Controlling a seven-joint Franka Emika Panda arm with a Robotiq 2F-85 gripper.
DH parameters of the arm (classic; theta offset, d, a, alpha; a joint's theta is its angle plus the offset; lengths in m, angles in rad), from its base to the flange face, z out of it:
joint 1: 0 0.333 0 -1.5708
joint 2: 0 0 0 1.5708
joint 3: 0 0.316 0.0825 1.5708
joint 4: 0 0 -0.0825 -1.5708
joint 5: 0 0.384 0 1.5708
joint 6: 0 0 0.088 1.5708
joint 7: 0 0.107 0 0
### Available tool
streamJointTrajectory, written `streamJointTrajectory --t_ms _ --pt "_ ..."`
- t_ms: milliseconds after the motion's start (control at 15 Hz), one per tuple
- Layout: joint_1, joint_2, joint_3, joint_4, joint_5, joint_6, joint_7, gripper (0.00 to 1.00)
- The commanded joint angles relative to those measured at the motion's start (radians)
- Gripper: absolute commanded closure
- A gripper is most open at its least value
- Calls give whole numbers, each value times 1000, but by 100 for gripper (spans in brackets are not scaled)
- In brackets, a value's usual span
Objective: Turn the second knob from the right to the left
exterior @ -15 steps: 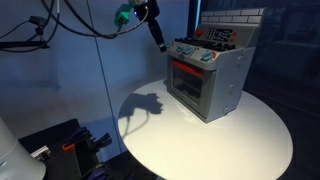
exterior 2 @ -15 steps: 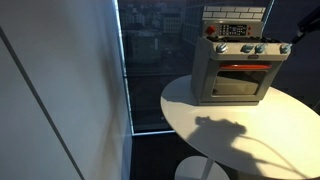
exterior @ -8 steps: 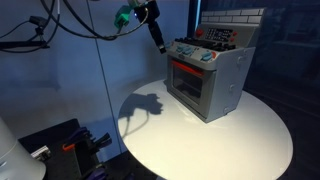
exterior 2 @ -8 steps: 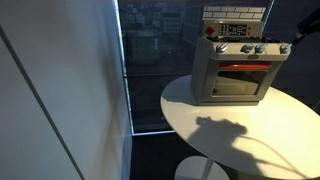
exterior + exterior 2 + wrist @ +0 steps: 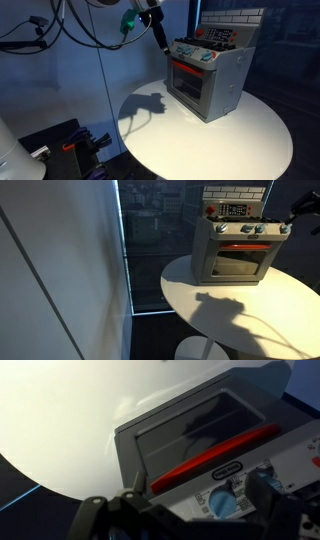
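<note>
Pale blue against grey plastic, the row of knobs (image 5: pixel 245 228) runs along the top of the front of a toy oven (image 5: pixel 205 80), just above its glazed door and red handle (image 5: pixel 215 455). The second one from the right lies just inside that row's right end, and the exterior views show it clearly enough to single out. In the wrist view one blue knob (image 5: pixel 225 505) shows low in the picture between the two dark fingers (image 5: pixel 132 508); which knob of the row it is I cannot tell. The gripper (image 5: pixel 160 45) hangs in the air off the oven's upper front corner, near the knob row but clear of it, jaws spread wide and holding nothing; in an exterior view it shows only at the picture's right edge (image 5: pixel 287 226). The oven stands toward one edge of a round white table (image 5: pixel 200 145), its back close to the rim. The surface in front of the door is bare out to the opposite rim, crossed only by the arm's shadow (image 5: pixel 140 105). Past the table's edge are a blue-lit wall, hanging cables (image 5: pixel 40 30) and dark equipment (image 5: pixel 60 140) low down.
</note>
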Motion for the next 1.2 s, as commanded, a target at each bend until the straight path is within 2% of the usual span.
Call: streamJointTrajectory --t_ms 0,400,1133 --pt "-7 52 14 37 6 53 40 0" --pt "-4 128 16 91 6 129 84 0" --pt "9 256 14 205 32 188 117 0"
